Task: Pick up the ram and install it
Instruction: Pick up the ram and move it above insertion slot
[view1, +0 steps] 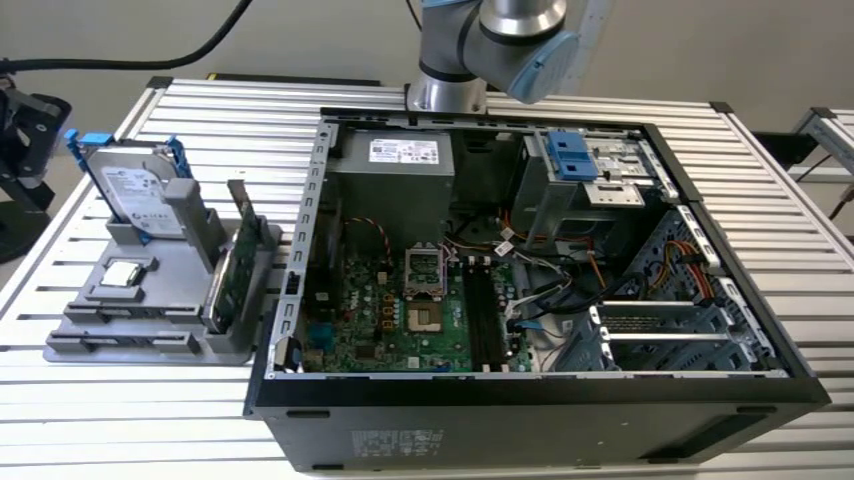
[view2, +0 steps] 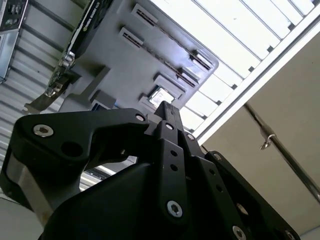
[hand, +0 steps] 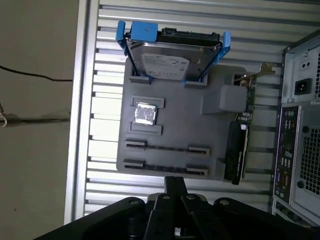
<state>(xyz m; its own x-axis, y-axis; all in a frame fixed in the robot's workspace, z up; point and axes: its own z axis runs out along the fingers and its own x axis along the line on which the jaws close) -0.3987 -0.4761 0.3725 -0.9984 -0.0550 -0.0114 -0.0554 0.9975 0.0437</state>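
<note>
One outside camera, two at the wrist
The exterior view is looking steeply down into the open computer case on the slatted surface; the first wrist view is facing straight down on the gray parts holder from well above, the second wrist view is slanting past the jaws toward it, and all three are sharing that holder

The arm is seen in the exterior view as rounded silver-grey joints, one of them closed by a pale blue cap. In both wrist views the gripper is shown as matte black plates and links. Silver socket-head screws are set at its pivots, and a bare metal edge is seen on one outer link.
</note>
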